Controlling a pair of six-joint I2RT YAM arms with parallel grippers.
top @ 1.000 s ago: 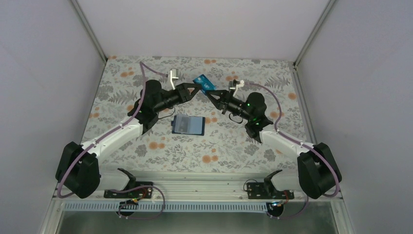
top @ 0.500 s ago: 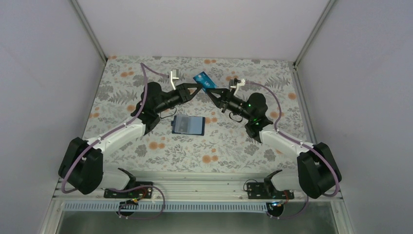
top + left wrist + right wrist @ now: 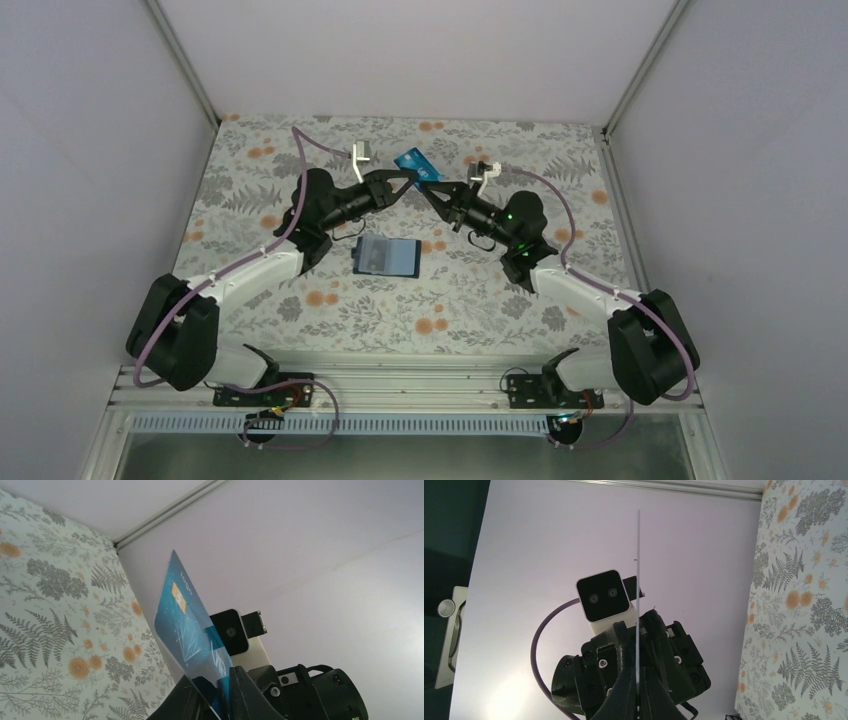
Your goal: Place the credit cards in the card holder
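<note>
**Teal card held between two grippers, far middle of the table**

The right gripper (image 3: 436, 190) is clamping the teal card (image 3: 418, 167) in mid-air, above the far middle of the table (image 3: 300, 300). The left gripper (image 3: 404, 180) is flanking the same card, one finger on each face, but I cannot tell whether it is pinching yet. The holder (image 3: 387, 256) is lying open on the cloth, nearer than the card and a little left, apart from both grippers.

Progress, as I am judging it: this card is not yet in the holder. No black cards are showing in any view, so I cannot say whether they are sitting in the slots. What is remaining is passing the card over, lowering it and sliding it into a slot.

Room: the wrists are crowding each other nose to nose. The far wall (image 3: 420, 60) is standing close behind the card, and the side walls are well apart.
</note>
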